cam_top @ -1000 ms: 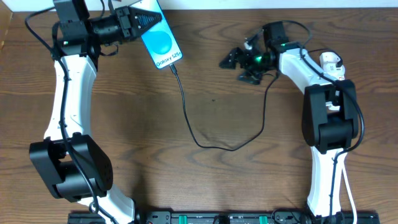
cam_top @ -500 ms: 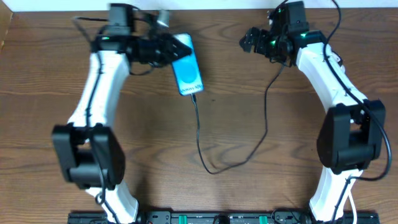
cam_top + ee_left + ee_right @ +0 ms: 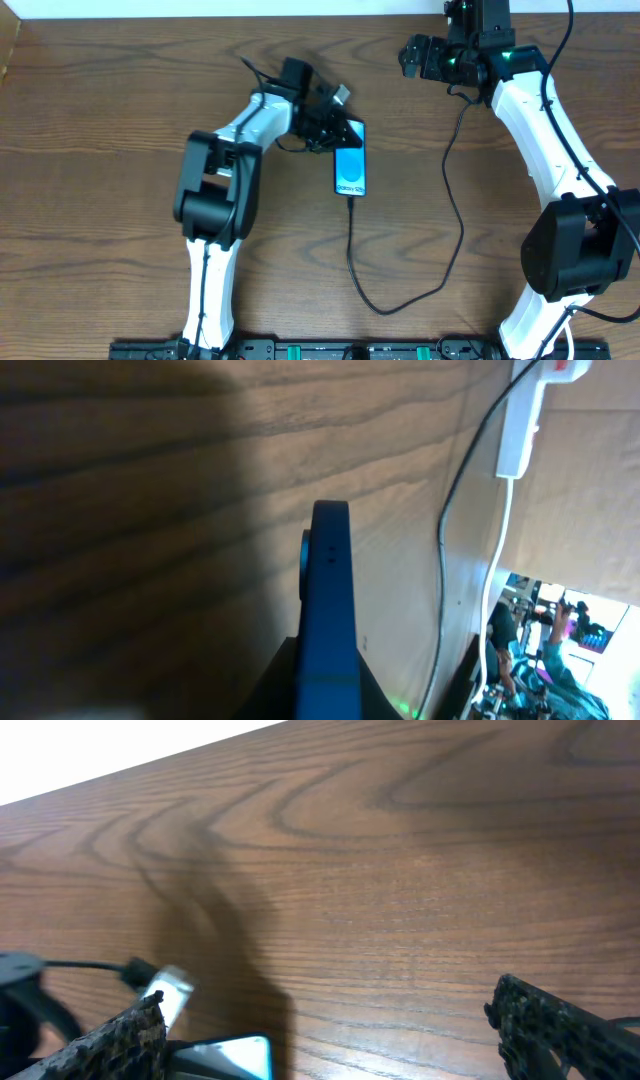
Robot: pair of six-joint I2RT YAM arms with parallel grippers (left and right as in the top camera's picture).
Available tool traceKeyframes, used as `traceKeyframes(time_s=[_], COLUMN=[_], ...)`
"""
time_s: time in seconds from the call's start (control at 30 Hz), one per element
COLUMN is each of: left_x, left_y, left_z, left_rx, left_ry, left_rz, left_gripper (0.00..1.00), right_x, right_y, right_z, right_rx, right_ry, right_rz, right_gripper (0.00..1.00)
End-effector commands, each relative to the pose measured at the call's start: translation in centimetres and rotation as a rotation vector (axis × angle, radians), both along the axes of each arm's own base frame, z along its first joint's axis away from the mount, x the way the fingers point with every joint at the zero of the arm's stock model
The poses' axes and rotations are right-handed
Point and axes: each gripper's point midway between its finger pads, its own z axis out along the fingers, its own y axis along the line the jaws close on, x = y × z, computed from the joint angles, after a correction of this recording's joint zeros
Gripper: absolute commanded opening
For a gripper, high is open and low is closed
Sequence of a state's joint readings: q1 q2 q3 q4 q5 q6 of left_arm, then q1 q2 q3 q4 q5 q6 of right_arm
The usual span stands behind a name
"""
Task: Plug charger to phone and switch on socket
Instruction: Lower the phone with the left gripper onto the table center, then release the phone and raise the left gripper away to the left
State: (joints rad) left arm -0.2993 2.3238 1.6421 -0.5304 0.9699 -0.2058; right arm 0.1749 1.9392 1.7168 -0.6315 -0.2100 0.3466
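At my left wrist view's top edge, the socket (image 3: 525, 420) is cut off; overhead misses it. My left gripper (image 3: 335, 128) clamps the phone (image 3: 350, 170); my right gripper (image 3: 411, 57) stands open.

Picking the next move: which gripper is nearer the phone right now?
Left. The left gripper is shut on the far end of the phone; the right gripper hangs open, well apart, beyond its far right corner.

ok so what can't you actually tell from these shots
- socket switch: left wrist view, cut off by the top edge; not found overhead.
- cable tip at the phone: overhead, too small to tell if seated.
- cable's far end: overhead, runs behind the right arm.
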Motion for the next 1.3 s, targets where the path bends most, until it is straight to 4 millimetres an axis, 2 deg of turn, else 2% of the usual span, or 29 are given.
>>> traceKeyframes(time_s=[0.0, 0.13, 0.23, 0.43, 0.73, 0.83, 0.9, 1.1, 1.2, 1.27], left_x=[-0.7, -1.6, -1.9, -1.5, -1.4, -1.4, -1.4, -1.3, -1.3, -1.4], left_y=[-1.7, -3.2, -3.9, -3.7, -3.5, -3.5, -3.5, -3.3, -2.7, -2.0], left_z=[0.7, 0.7, -0.2, -2.3, -2.6, -2.6, -2.6, -2.7, -3.3, -3.8], left_rx=[-0.048, -0.046, 0.015, 0.189, 0.208, 0.209, 0.209, 0.216, 0.264, 0.308], left_ry=[0.041, 0.033, 0.037, 0.079, 0.085, 0.085, 0.085, 0.082, 0.083, 0.089], left_rz=[-0.007, -0.041, -0.03, 0.093, 0.115, 0.114, 0.115, 0.118, 0.134, 0.145], left_gripper=[0.07, 0.08, 0.07, 0.08, 0.09, 0.17, 0.27, 0.35, 0.47, 0.5], right_x=[-0.2, -0.2, -0.2, -0.4, -0.4, -0.4, -0.4, -0.5, -0.5, -0.6], right_y=[-0.3, -0.2, -0.2, -0.3, -0.3, -0.3, -0.3, -0.4, -0.4, -0.4], right_z=[1.4, 1.4, 1.4, 1.2, 1.2, 1.2, 1.2, 1.1, 1.1, 1.0], right_rx=[-0.017, -0.017, -0.017, -0.019, -0.019, -0.019, -0.019, -0.023, -0.023, -0.024], right_ry=[-0.034, -0.033, -0.031, -0.022, -0.022, -0.022, -0.021, -0.014, -0.014, -0.012], right_rz=[0.005, 0.005, 0.006, 0.005, 0.005, 0.005, 0.005, 0.003, 0.003, 0.003], right_gripper=[0.99, 0.99, 0.99, 0.99, 0.99, 0.99, 0.99, 0.99, 0.99, 0.99])
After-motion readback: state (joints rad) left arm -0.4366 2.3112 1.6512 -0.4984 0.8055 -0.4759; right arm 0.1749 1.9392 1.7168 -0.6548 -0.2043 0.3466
